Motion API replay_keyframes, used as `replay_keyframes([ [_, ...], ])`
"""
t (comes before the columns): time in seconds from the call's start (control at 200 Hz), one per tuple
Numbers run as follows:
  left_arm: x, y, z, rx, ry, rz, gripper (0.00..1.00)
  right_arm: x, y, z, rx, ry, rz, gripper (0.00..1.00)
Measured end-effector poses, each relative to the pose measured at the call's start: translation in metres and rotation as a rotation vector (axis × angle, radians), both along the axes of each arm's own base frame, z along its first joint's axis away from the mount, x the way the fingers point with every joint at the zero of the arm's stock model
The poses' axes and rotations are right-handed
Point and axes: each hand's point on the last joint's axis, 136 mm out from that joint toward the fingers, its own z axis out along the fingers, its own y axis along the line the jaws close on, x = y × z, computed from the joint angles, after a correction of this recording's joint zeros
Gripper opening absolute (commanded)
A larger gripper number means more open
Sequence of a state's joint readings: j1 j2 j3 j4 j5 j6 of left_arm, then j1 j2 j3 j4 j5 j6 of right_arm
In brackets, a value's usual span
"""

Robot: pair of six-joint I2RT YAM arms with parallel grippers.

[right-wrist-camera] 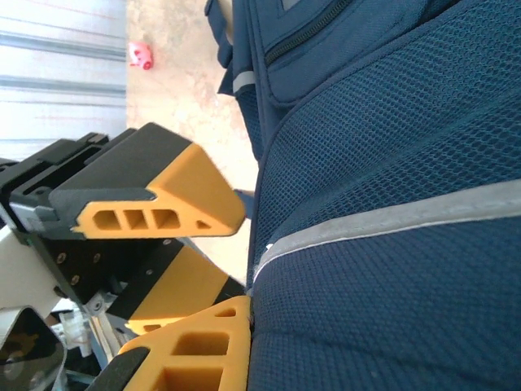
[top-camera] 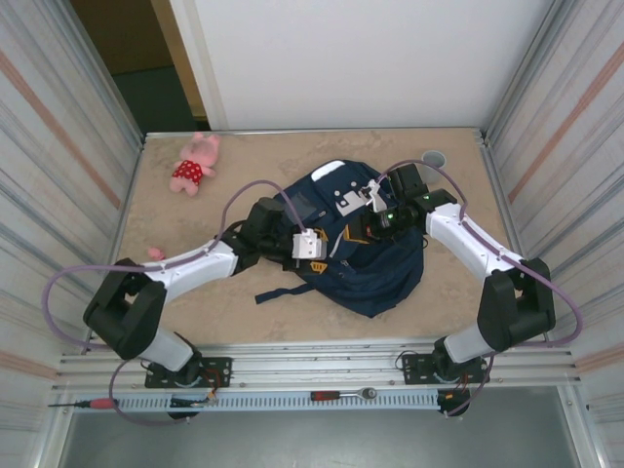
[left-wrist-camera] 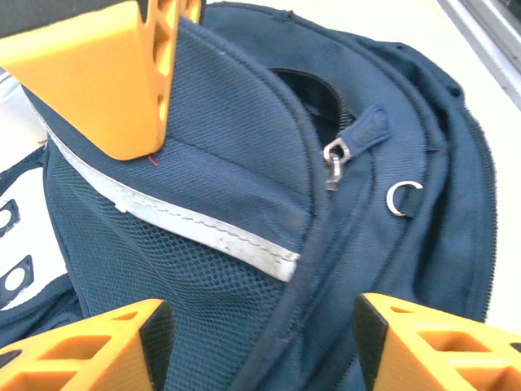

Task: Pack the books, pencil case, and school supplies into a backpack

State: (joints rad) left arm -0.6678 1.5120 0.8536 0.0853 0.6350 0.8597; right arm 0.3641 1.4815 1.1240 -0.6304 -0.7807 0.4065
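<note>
The backpack [top-camera: 375, 278] lies flat near the middle of the table [top-camera: 214, 317], its top toward the far side. Both grippers crowd over its left and far part, so much of that panel is covered in the top view. Its inside cannot be made out: in the left wrist view the gap behind the zip pull [left-wrist-camera: 337, 155] is just a dark slit.

The right gripper [top-camera: 366, 226] shows one orange finger [right-wrist-camera: 195, 346] at the bottom of its own wrist view, lying against the edge of the navy mesh. Its partner is behind the fabric, so the cloth is most likely clamped. The left gripper [left-wrist-camera: 262, 318] has its fingers spread, with a bulge of mesh and a light stripe [left-wrist-camera: 203, 224] between them and neither pad clearly pressing.

The left arm reaches in from the near left, forearm low and angled right, its wrist at the bag's left side. The right arm bends at the near right, forearm running far and left, its wrist over the bag's far part. The two grippers sit just beside each other.

A pink plush toy [top-camera: 195, 166] lies at the far left and a grey cup [top-camera: 433, 158] at the far right, both well apart from the bag
</note>
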Motion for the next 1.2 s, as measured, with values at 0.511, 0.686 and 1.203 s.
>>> replay_keyframes([
  [0.511, 0.002, 0.003, -0.006, 0.044, -0.027, 0.032, 0.00, -0.003, 0.000, 0.004, 0.011, -0.003, 0.006, 0.19],
  [0.686, -0.008, 0.017, 0.002, 0.058, -0.005, 0.087, 0.00, -0.007, -0.005, 0.020, 0.001, -0.057, -0.014, 0.47],
  [1.203, -0.010, 0.024, -0.004, 0.084, 0.082, 0.151, 0.00, -0.095, -0.032, 0.039, -0.448, -0.272, -0.069, 0.52],
])
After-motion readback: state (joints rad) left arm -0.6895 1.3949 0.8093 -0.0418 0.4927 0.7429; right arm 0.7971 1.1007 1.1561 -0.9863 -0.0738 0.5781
